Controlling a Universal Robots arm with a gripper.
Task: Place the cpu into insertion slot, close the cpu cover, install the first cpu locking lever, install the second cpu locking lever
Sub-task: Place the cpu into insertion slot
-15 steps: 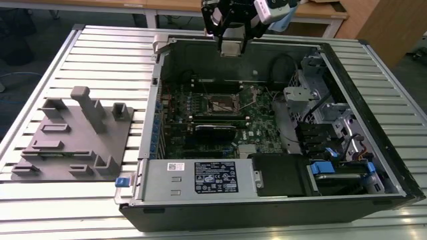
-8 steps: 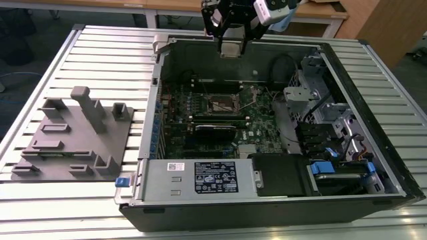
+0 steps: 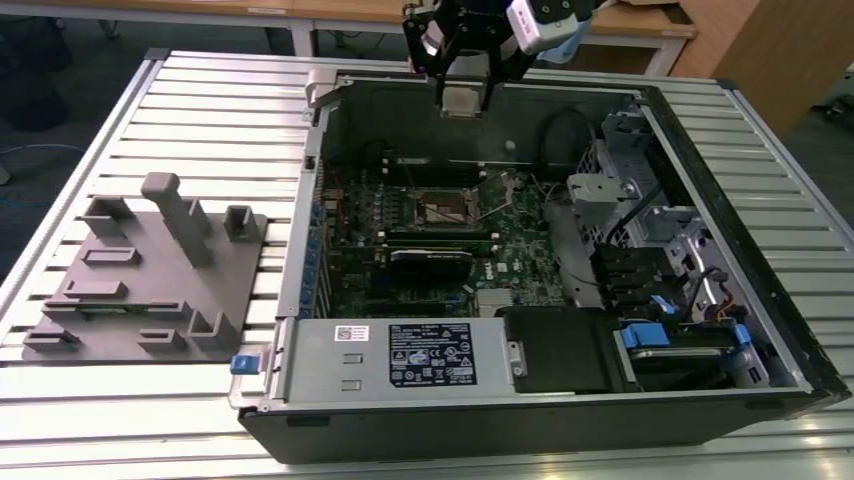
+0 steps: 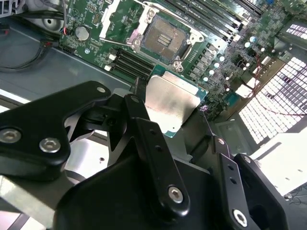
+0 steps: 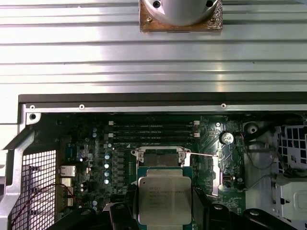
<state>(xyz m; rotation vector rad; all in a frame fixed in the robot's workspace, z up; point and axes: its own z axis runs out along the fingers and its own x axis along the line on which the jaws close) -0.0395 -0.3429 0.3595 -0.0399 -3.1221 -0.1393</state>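
My gripper (image 3: 461, 100) hangs above the far wall of the open computer case (image 3: 747, 390), shut on the cpu (image 3: 461, 98). The cpu (image 4: 173, 103) is a flat silver-topped square held by its two side edges between the black fingers (image 4: 144, 129). It appears again in the first wrist view (image 5: 164, 199). Below it on the green board lies the insertion slot (image 3: 447, 208) with its dark centre uncovered (image 4: 163, 40) (image 5: 160, 158). The cpu cover (image 4: 114, 19) stands swung up beside the slot. A thin locking lever (image 5: 204, 154) sticks out to one side of the slot.
A grey fixture plate (image 3: 147, 270) with upright pegs lies on the slatted metal table (image 3: 80, 400) at the exterior view's left. Inside the case are a power supply (image 3: 400, 355), drive bays and cables (image 3: 667, 290), and memory slots (image 5: 153, 127).
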